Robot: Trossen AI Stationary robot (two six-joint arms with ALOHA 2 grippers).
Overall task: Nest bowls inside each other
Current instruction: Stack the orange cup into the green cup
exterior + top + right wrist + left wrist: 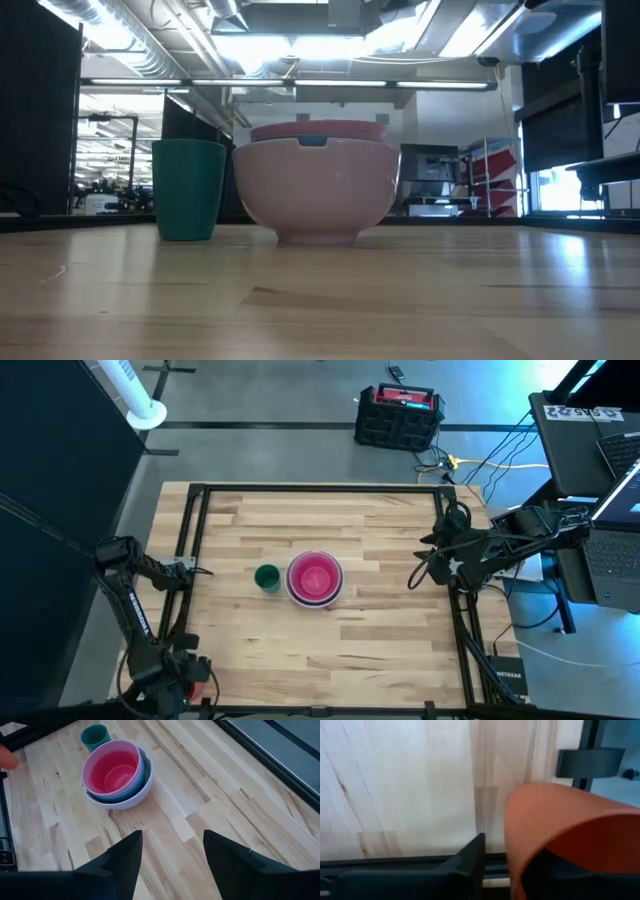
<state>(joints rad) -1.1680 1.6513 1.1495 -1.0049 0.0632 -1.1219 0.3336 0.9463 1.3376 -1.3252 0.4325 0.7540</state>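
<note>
The bowls (316, 578) sit nested in one stack mid-table: a pale outer bowl (142, 792), a blue one (140, 774) and a magenta innermost (111, 771). The outer bowl's foot (316, 236) rests on the wood. A green cup (267, 577) stands upright just left of the stack. My left gripper (190, 678) points down at the table's near left corner, at an orange cup (560, 825) whose curved wall fills the lower right of its wrist view. My right gripper (172, 835) hangs open above the table's right side, holding nothing.
Black frame rails (190, 550) run along the table's edges, one right under my left gripper (395, 865). Bare wood (330, 660) lies all around the stack. A black crate (398, 415) and cables sit on the floor beyond the far edge, with laptops at the right.
</note>
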